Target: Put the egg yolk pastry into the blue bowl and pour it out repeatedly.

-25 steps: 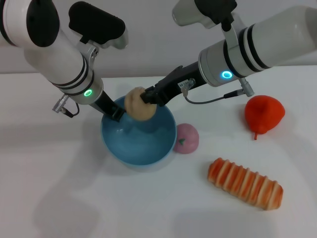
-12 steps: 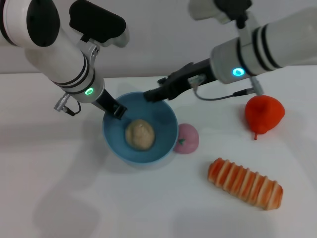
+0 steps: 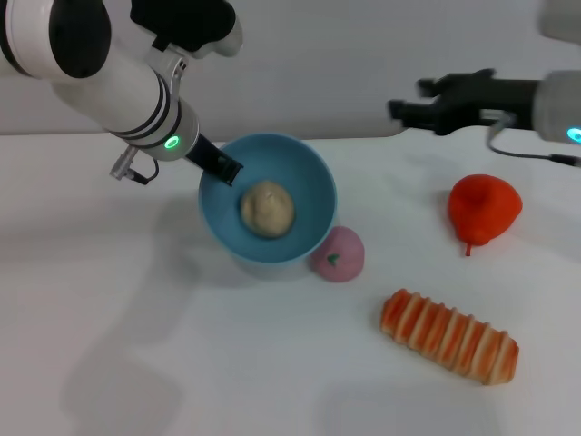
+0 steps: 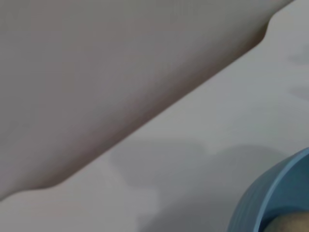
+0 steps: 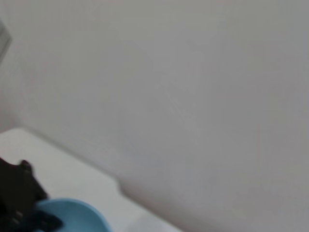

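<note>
My left claw (image 3: 227, 171) is clamped on the far-left rim of the blue bowl (image 3: 309, 182), one finger inside the wall and one outside, and the bowl is lifted off the table (image 3: 182, 363) and tipped so that its mouth faces up toward my head camera. The egg yolk pastry (image 3: 267, 208) lies inside the bowl, just past my left claw's tips and a little below them, resting against the inner wall. In my left wrist view only a slice of the bowl's rim (image 4: 270, 193) shows, with a sliver of the pastry (image 4: 289, 224) behind it.

My right claw (image 3: 404, 109) hangs in the air well off to the right of the bowl, above the back part of the table. It holds nothing; its fingers are partly open. From my right wrist camera I see the bowl's edge (image 5: 77, 215) far off, with my left claw (image 5: 19, 203) dark against it.

Touching the bowl's lower right side, beyond my left claw, sits a pink ball (image 3: 339, 253). Below my right claw lies a red fruit (image 3: 484, 209) on the table, and nearer to me a long orange-striped bread (image 3: 449, 335).
</note>
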You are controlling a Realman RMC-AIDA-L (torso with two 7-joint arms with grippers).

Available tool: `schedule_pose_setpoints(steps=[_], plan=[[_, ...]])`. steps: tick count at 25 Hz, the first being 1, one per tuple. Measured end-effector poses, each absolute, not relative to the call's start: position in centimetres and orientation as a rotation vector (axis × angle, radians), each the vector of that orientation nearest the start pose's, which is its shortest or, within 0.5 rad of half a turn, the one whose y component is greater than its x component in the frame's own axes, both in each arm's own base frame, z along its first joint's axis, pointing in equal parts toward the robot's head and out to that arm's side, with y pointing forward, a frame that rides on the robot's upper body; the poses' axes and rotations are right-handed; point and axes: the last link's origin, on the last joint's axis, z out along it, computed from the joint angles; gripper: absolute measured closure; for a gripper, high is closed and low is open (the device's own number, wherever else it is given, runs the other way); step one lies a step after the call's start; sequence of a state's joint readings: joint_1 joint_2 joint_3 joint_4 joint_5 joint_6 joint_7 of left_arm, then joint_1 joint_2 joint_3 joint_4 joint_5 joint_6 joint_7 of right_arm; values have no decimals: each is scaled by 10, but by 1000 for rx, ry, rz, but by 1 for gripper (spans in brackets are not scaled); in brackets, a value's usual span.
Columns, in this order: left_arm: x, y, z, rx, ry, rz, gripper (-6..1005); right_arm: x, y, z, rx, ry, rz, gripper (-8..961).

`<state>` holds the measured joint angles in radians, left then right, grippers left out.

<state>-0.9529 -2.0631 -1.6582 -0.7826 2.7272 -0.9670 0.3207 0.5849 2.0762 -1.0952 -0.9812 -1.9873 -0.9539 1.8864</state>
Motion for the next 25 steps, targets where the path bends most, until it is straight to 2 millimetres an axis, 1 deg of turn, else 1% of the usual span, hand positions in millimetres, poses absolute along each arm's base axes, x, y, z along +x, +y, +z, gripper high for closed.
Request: schedule_pose_setpoints(steps=[4, 7, 8, 11, 12, 14, 20, 22, 23, 24, 25], plan=[[-154, 453, -46, -2288, -828, 366, 999, 241, 408, 37, -2237, 577, 456, 429], [-150, 457, -45, -2283, -803, 340, 999, 268, 393, 43, -2158, 532, 450, 429], [-148, 458, -44, -2280, -792, 329, 999, 286, 381, 47, -2112, 520, 448, 429], [-143, 462, -43, -2273, -759, 301, 1000, 308, 366, 51, -2045, 554, 468, 429], [-140, 464, -43, -2270, -740, 287, 1000, 308, 366, 51, -2045, 554, 468, 429], [-137, 466, -43, -2268, -719, 269, 1000, 322, 357, 48, -2020, 594, 477, 429], [-115, 476, -42, -2251, -602, 168, 1000, 360, 335, 43, -1939, 729, 461, 429], [-104, 479, -44, -2243, -524, 110, 1000, 367, 330, 41, -1908, 745, 473, 429], [-95, 479, -46, -2238, -458, 66, 1000, 370, 328, 41, -1888, 740, 482, 429], [-95, 479, -46, -2238, -458, 66, 1000, 372, 326, 40, -1870, 727, 491, 429], [-89, 480, -47, -2235, -419, 38, 1000, 373, 324, 39, -1853, 715, 501, 429]])
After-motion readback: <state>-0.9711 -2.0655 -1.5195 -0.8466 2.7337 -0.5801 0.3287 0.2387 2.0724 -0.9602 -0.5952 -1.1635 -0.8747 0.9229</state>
